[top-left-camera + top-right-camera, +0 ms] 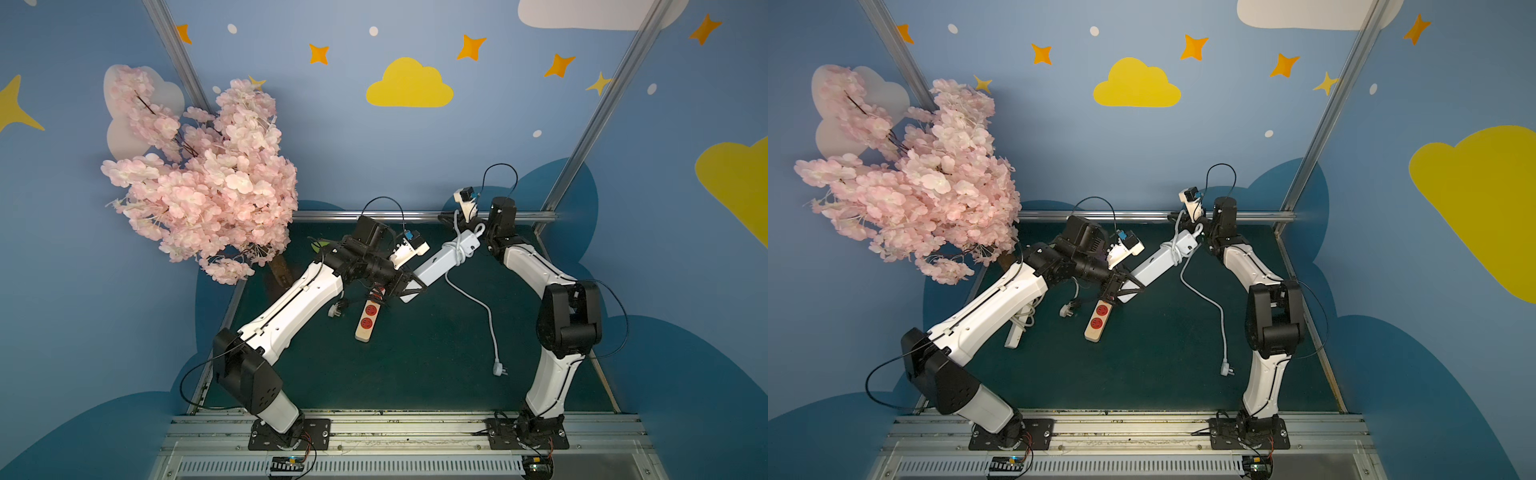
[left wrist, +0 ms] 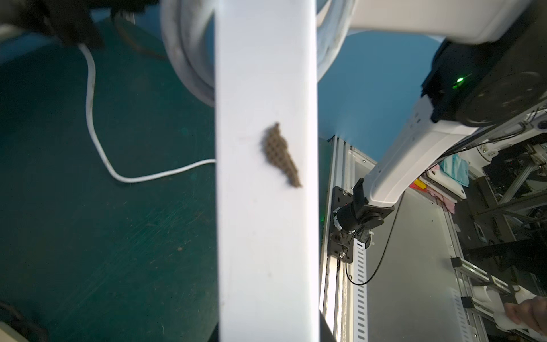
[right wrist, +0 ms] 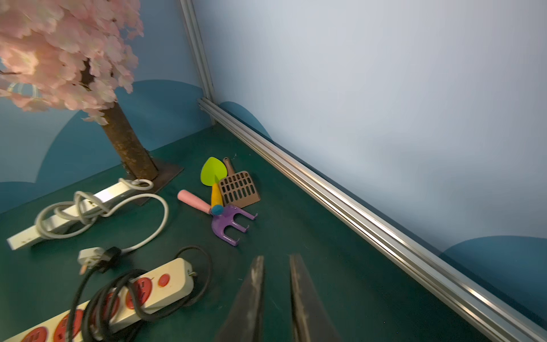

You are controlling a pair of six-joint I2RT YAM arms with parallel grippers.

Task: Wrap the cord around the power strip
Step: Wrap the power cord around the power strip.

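Note:
In both top views a white power strip (image 1: 440, 262) (image 1: 1156, 259) hangs tilted above the green table. My left gripper (image 1: 409, 287) is shut on its lower end. The white cord (image 1: 457, 249) is looped around the strip's upper end. Its free length drops to the table and ends in a plug (image 1: 500, 370). The left wrist view shows the strip (image 2: 266, 222) running up the middle, with cord loops (image 2: 189, 59) behind it. My right gripper (image 1: 446, 217) sits by the back rail, just past the strip's upper end. Its jaws (image 3: 276, 266) stand slightly open around bare table.
A beige power strip (image 1: 368, 318) with red sockets and a black cord lies under my left wrist. Another white strip (image 3: 68, 216) with its cord wrapped lies by the pink tree's trunk (image 3: 127, 148). Toy garden tools (image 3: 228, 195) lie near the back rail (image 3: 355, 219).

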